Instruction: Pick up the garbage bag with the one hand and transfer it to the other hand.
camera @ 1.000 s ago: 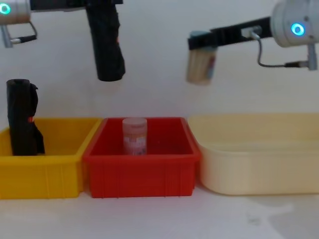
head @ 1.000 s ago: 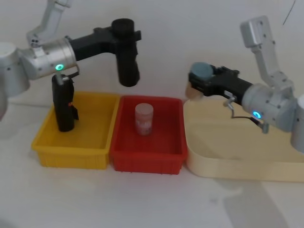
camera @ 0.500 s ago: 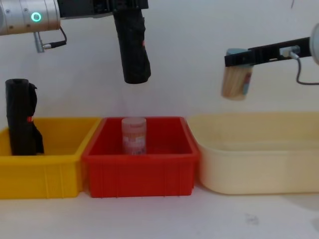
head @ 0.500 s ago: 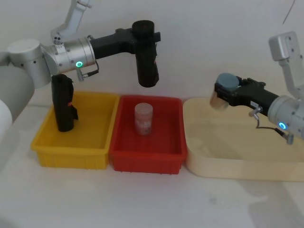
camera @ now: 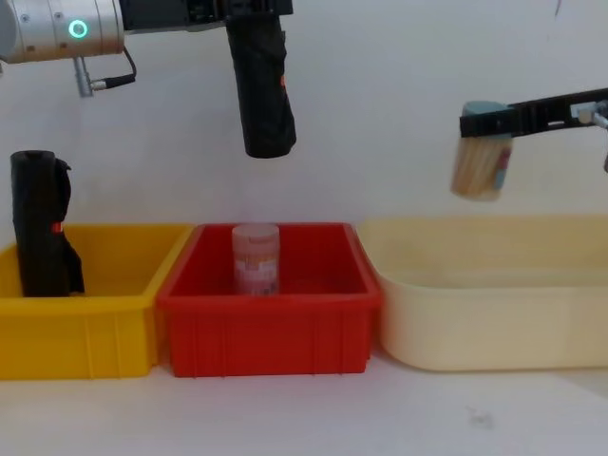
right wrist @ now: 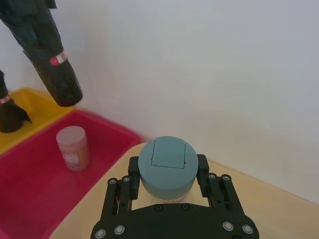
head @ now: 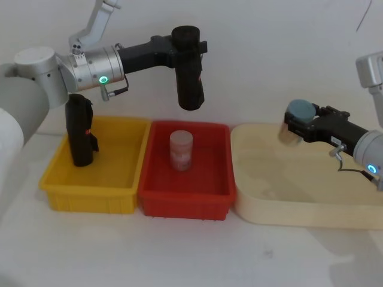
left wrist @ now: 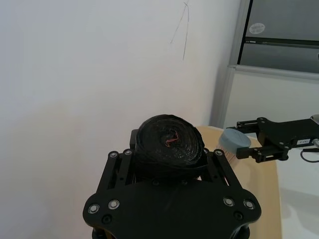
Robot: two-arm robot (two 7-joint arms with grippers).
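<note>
Quick status from my remote seat. The garbage bag roll is up in the air, well above the red bin, more or less over the little pinkish jar standing in it. It's a fat black cylinder of tightly wound, wrinkly plastic. From the left wrist view the end looks like a spiral with a speck of red in the middle, and there's a small red mark on its side. It hangs nearly upright, leaning just a touch.

The left gripper has its jaws clamped on the top end of the roll. That arm comes in from the left almost level, a silver cylinder with a green ring glowing, black fingers stretched out to the right.

The right gripper is well apart from it, over the far side of the cream tray. Its arm comes in from the right with the fingers pointing left. Its jaws are closed around a small container with a grey-blue lid and a pale tan body that hangs slightly tilted.

A slimmer, lumpier black roll stands at the far left corner of the yellow bin, which sits right against the red one. Both bins are ribbed plastic.
</note>
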